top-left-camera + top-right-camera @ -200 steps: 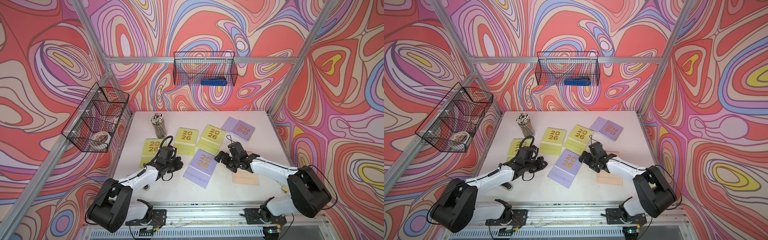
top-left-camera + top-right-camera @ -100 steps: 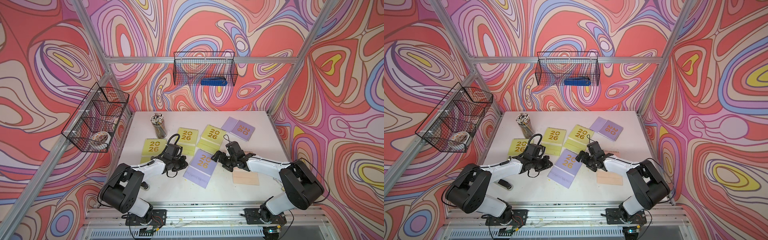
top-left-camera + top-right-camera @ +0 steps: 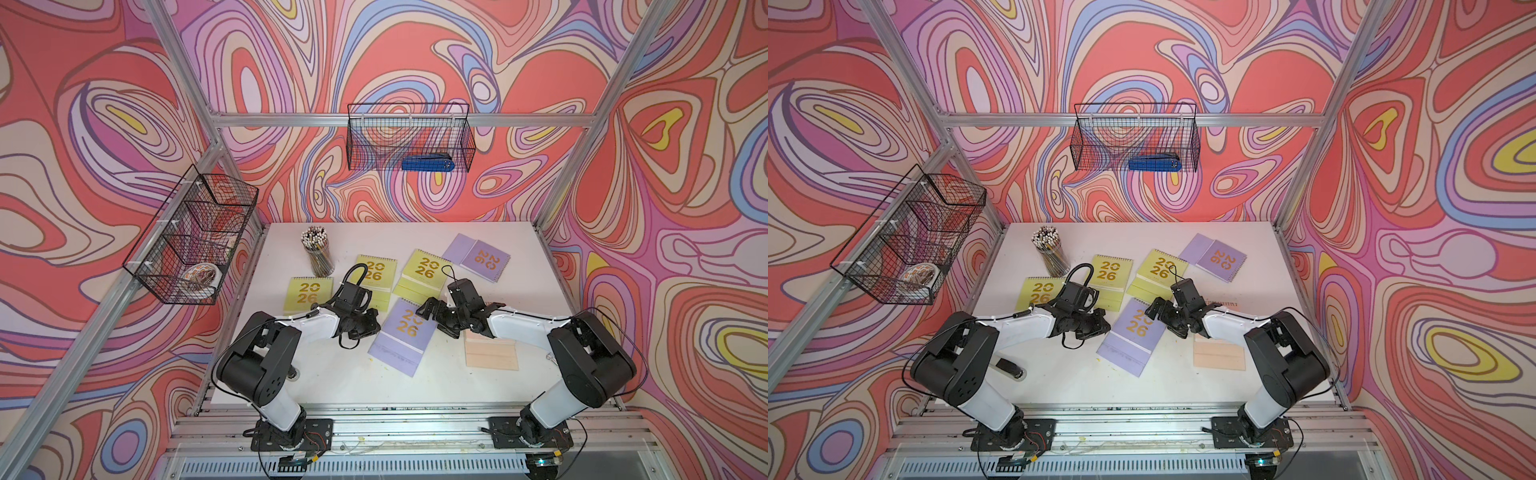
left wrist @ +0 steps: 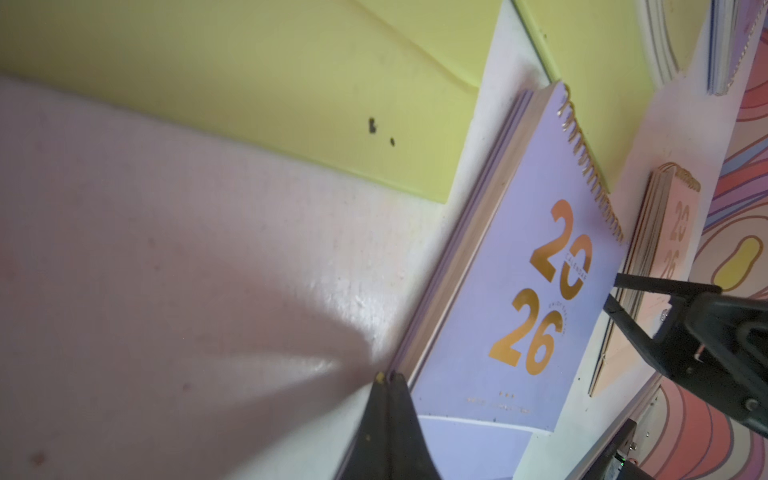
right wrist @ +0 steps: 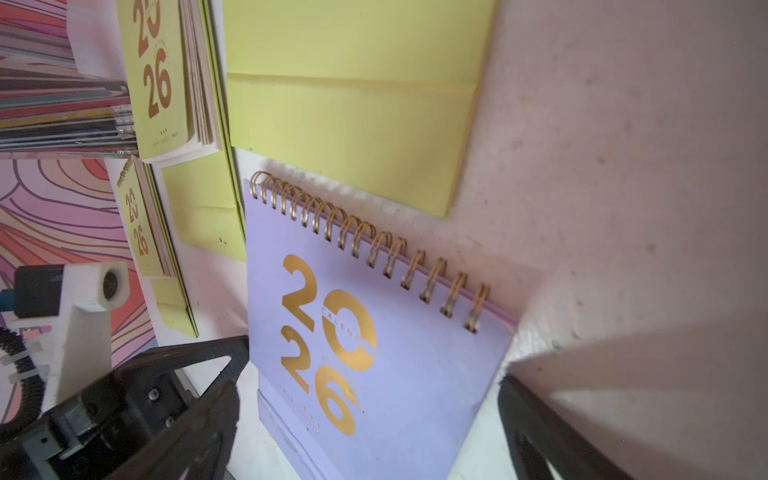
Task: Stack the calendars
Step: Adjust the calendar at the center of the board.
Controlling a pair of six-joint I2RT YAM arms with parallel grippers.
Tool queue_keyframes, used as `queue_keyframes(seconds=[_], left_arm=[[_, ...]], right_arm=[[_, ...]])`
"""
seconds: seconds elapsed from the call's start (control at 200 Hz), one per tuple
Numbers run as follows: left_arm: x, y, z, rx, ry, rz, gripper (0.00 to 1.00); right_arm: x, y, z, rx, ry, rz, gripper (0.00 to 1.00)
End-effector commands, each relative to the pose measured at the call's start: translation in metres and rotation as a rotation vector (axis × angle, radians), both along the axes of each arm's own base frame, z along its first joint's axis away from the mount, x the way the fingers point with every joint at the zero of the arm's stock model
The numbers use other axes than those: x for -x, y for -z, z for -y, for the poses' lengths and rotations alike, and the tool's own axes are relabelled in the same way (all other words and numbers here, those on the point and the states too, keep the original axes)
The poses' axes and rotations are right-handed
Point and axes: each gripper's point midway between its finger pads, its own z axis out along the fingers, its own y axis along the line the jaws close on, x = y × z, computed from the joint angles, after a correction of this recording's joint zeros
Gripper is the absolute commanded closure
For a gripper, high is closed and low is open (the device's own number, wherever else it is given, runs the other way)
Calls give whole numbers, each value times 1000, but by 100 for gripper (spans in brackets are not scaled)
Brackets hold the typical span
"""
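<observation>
Six calendars lie flat on the white table [image 3: 340,386]. Three are yellow-green [image 3: 306,293] [image 3: 377,272] [image 3: 424,269], one lavender lies far back [image 3: 484,258], one lavender in the middle [image 3: 401,338] [image 3: 1133,332], and a peach one [image 3: 491,354] is partly under my right arm. My left gripper [image 3: 375,326] [image 4: 388,376] is shut and empty, its tips touching the middle lavender calendar's [image 4: 532,291] left edge. My right gripper [image 3: 434,321] [image 5: 370,384] is open, its fingers either side of that calendar's [image 5: 374,332] right part.
A cup of pencils [image 3: 318,257] stands at the back left. A grey stapler [image 3: 1009,368] lies by the left arm's base. One wire basket [image 3: 409,137] on the back wall holds a blue stapler [image 3: 428,163]; another wire basket [image 3: 195,237] hangs on the left wall.
My left gripper has moved right to the middle lavender calendar's edge. My right gripper has moved left over that calendar's other side. The calendars have not visibly moved.
</observation>
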Motion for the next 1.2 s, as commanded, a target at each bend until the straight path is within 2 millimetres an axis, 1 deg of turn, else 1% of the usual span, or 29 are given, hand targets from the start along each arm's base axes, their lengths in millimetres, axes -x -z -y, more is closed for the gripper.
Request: queue_keyframes(seconds=[0.0, 0.27, 0.566, 0.691, 0.781, 0.946, 1.012, 1.027, 1.197], left_arm=[[17, 7, 4, -18, 39, -65, 100], [41, 9, 7, -31, 51, -109, 100], [61, 13, 8, -30, 46, -135, 100], [63, 12, 9, -15, 36, -134, 100], [61, 12, 5, -40, 28, -120, 100], [48, 9, -4, -141, 29, -84, 100], [41, 8, -1, -152, 39, -75, 100], [43, 10, -2, -165, 43, -93, 100], [41, 16, 1, -172, 50, -127, 100]], right_arm=[[14, 21, 4, 45, -19, -70, 2], [17, 24, 4, 46, -37, -82, 2], [20, 26, 5, 54, -50, -88, 1], [21, 29, 5, 64, -61, -92, 1], [21, 29, 6, 81, -68, -91, 2], [21, 29, 15, 125, -51, -88, 2], [21, 29, 16, 130, -49, -90, 2], [21, 29, 16, 132, -49, -94, 1], [21, 29, 17, 145, -53, -93, 1]])
